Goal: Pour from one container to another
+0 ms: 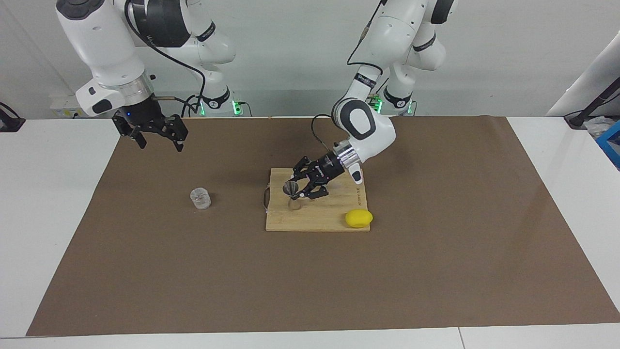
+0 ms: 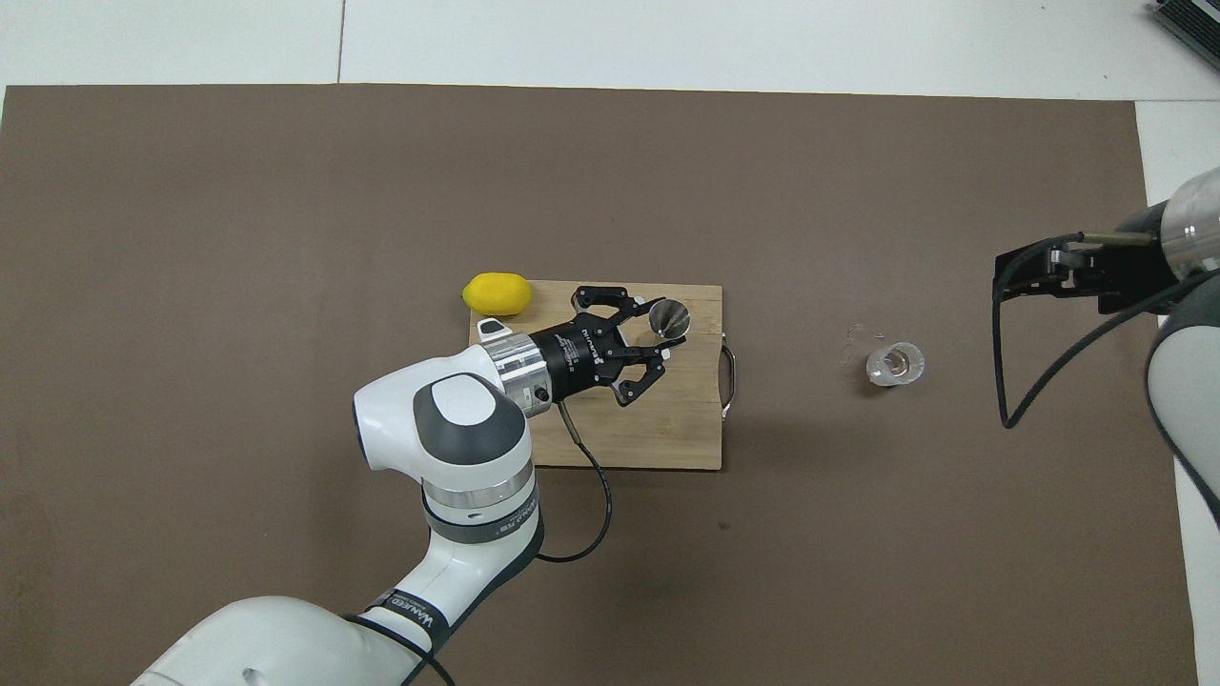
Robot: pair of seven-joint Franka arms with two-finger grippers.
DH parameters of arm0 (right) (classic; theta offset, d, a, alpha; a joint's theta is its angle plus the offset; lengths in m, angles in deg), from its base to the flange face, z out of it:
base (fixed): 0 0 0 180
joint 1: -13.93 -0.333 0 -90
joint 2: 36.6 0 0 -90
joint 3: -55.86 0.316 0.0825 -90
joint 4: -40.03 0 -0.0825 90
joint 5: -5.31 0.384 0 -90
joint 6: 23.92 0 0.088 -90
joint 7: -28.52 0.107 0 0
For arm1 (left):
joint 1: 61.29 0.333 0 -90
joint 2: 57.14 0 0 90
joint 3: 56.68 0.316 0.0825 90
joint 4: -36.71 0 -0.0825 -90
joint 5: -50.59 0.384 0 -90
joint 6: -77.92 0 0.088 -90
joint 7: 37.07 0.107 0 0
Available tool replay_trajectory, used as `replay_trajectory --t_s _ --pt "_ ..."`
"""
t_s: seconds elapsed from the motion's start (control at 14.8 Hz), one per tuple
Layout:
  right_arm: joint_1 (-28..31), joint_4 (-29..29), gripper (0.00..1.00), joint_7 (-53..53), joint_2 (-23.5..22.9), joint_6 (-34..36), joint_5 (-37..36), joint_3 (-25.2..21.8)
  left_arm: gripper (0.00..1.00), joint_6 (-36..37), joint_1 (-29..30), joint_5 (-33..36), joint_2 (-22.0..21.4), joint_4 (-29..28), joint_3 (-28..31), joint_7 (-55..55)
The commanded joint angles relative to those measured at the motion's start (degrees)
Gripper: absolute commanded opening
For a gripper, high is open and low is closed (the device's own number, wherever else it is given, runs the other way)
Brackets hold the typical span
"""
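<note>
- The brown paper mat point(image 1: 436, 271) covers most of the table; both grippers work over it, and the right arm waits.
- The pale wooden cutting board point(image 1: 334, 213) with a wire handle lies directly under the left gripper point(image 1: 302, 188).
- The left gripper, reaching in low and slanted, has its fingers closed on the small silvery metal hourglass-shaped jigger point(image 1: 290, 190); the jigger is held upright above the board right at the fingertips.
- The right gripper point(image 1: 157, 135) hangs in the air with its fingers apart and nothing in them, over the mat at the right arm's end of the table.
- The yellow lemon point(image 1: 359, 218) rests at the board's corner, back along the left gripper's wrist side, apart from the fingers.
- The small clear textured glass tumbler point(image 1: 200, 198) stands upright on the mat, well apart from the left gripper and lower down than the right gripper, not beneath it.
- Risk, as I judge it: the jigger is narrow-waisted and light, so a finger gripping off-centre could let it tip.
- The overhead view shows the jigger's open cone mouth point(image 2: 670, 317) sitting toward one finger, not centred; the facing view alone shows its waist, and that its foot is above the board.
</note>
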Motion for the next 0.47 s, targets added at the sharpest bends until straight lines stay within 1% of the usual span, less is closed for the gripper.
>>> replay_trajectory --t_s 0.0,0.2,0.27,0.34,0.41 --pt "0.8 0.3 1.0 -1.3 0.6 0.2 1.7 0.2 0.0 0.4 -0.7 -2.2 1.3 0.9 0.9 -0.1" --pt "0.8 0.3 1.0 -0.9 0.5 -0.3 1.7 0.2 0.0 1.2 -0.5 -2.2 1.3 0.7 1.5 0.0" --pt "0.6 0.3 1.0 0.5 0.5 -0.3 1.7 0.2 0.23 1.2 -0.5 -2.6 1.3 0.5 1.7 0.0" --pt "0.5 0.3 1.0 2.9 0.5 -0.3 1.7 0.3 0.58 1.2 -0.5 -2.6 1.3 0.4 2.0 0.1" --pt "0.5 0.3 1.0 5.1 0.3 -0.3 1.7 0.3 1.0 1.2 -0.5 -2.6 1.3 0.3 2.0 0.2"
